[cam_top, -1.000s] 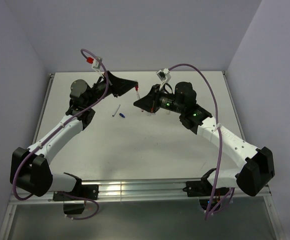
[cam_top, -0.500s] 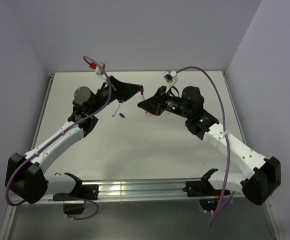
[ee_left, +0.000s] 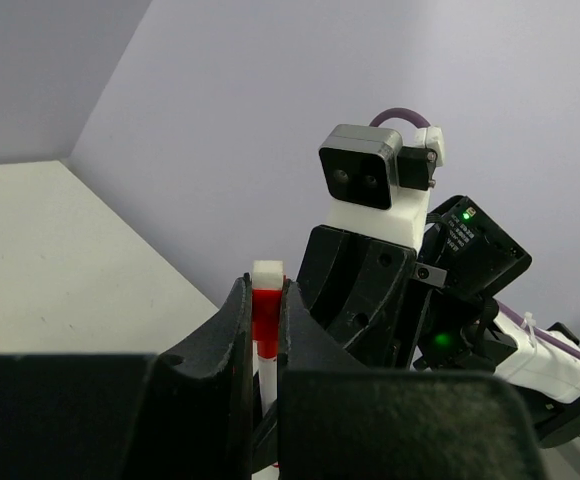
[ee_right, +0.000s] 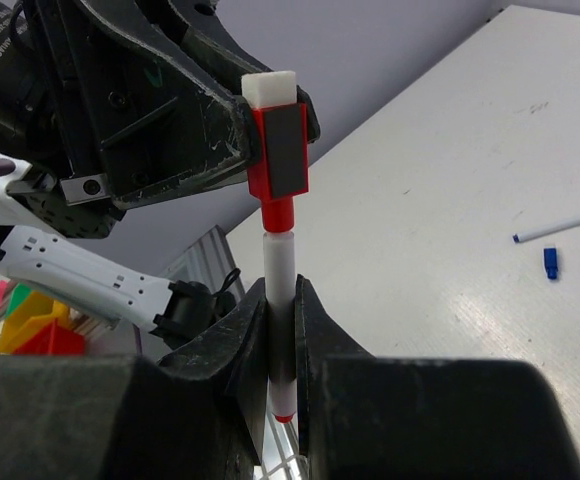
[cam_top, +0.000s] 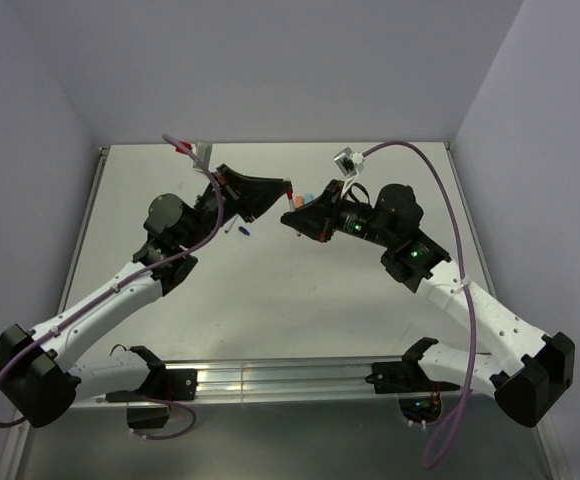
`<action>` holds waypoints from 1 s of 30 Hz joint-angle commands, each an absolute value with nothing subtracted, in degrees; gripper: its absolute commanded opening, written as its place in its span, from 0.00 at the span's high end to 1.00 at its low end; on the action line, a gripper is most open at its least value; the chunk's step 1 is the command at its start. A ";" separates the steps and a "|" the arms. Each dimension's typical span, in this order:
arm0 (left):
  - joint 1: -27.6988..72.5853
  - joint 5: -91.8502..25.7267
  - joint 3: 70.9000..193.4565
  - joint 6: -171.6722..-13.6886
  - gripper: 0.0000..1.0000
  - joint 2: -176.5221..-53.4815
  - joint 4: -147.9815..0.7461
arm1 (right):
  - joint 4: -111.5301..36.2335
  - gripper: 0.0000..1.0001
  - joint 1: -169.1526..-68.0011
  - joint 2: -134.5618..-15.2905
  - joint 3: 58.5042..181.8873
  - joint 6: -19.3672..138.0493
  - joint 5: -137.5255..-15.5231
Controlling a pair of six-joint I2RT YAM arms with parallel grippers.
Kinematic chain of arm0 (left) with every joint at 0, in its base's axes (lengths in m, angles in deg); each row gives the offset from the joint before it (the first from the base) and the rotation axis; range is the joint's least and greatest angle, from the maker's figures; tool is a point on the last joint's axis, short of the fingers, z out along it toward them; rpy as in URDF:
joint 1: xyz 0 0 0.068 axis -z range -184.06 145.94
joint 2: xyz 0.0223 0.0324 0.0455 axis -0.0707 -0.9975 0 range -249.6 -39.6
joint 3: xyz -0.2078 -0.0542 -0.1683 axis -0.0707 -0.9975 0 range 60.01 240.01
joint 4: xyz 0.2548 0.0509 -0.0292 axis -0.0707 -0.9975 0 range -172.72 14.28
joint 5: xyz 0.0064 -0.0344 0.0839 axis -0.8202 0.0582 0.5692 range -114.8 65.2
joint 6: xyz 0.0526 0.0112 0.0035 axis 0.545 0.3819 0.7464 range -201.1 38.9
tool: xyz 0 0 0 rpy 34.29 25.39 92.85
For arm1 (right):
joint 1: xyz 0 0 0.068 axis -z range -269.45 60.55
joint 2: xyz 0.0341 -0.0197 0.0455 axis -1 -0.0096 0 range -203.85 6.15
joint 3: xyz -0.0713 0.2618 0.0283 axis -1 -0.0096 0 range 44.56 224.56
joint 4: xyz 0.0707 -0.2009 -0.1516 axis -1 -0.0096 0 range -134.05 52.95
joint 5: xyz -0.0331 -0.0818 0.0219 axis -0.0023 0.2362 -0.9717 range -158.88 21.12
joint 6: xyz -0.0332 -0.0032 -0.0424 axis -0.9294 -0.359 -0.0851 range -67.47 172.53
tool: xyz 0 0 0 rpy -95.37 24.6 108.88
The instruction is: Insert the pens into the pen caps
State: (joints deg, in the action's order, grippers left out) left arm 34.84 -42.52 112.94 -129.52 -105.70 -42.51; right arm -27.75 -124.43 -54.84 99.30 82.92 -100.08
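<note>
My left gripper (ee_left: 267,300) is shut on a red pen cap (ee_left: 266,315) with a white end. My right gripper (ee_right: 281,300) is shut on the white barrel of a pen (ee_right: 279,265), whose red tip sits in the mouth of that cap (ee_right: 278,150). In the top view the two grippers meet tip to tip above the middle of the table, left gripper (cam_top: 280,193) and right gripper (cam_top: 299,213). A thin white pen (ee_right: 557,228) with a blue tip lies on the table beside a dark blue cap (ee_right: 550,262). That cap (cam_top: 245,231) also shows under the left gripper.
The white table (cam_top: 300,300) is walled at the back and on both sides. A metal rail (cam_top: 280,375) runs along its near edge by the arm bases. Yellow and pink bins (ee_right: 30,330) show off the table in the right wrist view.
Both arms have moved up a little and to the right. The red cap and the pen's tip have come together; both grips stay the same.
</note>
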 commanded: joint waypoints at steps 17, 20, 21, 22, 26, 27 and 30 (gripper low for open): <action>44.28 -59.15 112.92 -120.12 1.00 -104.11 -47.69 | -13.77 1.00 -123.02 -48.25 99.32 84.16 -106.93; 44.28 -61.70 113.36 -120.12 1.00 -104.72 -47.95 | -12.62 1.00 -123.02 -47.46 99.14 84.87 -108.34; 44.37 -62.58 113.18 -120.30 1.00 -104.81 -47.69 | -11.58 1.00 -123.02 -47.20 98.79 85.13 -109.04; 44.28 -63.72 113.18 -120.82 1.00 -105.16 -46.99 | -10.87 1.00 -123.02 -46.67 98.62 85.48 -109.57; 44.28 -67.51 113.01 -121.79 1.00 -105.86 -45.58 | -8.23 1.00 -122.94 -45.79 98.17 86.71 -111.77; 44.37 -68.47 112.92 -121.79 1.00 -105.95 -45.75 | -7.79 1.00 -122.85 -45.61 97.91 86.98 -112.38; 44.37 -68.13 113.01 -121.36 1.00 -105.69 -46.71 | -6.55 1.00 -122.76 -44.82 97.47 87.77 -112.92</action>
State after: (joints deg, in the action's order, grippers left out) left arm 41.31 -54.06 114.68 -121.22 -103.56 -36.76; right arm -20.23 -123.56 -46.36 95.67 85.32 -116.19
